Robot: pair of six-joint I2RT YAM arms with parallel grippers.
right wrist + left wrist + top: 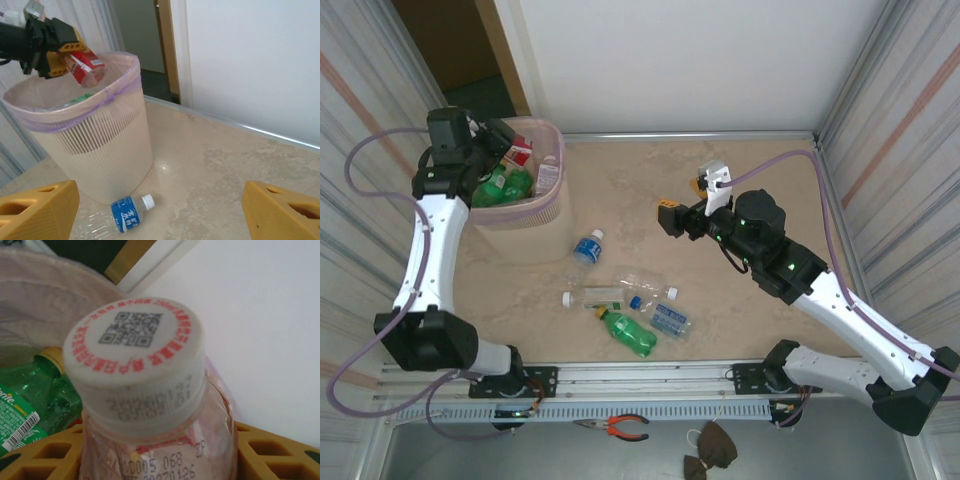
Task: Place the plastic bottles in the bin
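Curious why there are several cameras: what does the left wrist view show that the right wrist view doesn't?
Left wrist: the held bottle's white cap close up, with its QR code and red lettering. Right wrist: the whole bin from the side, and a blue-labelled bottle lying at its foot. Both: the red-labelled bottle in the left jaws over the bin, a green bottle inside.

Overhead and right wrist (low, near) share the bin.

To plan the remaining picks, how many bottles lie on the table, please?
5: blue-labelled bottle by the bin; clear bottle, crushed bottle, green bottle, blue-capped bottle clustered together. None seems hidden.
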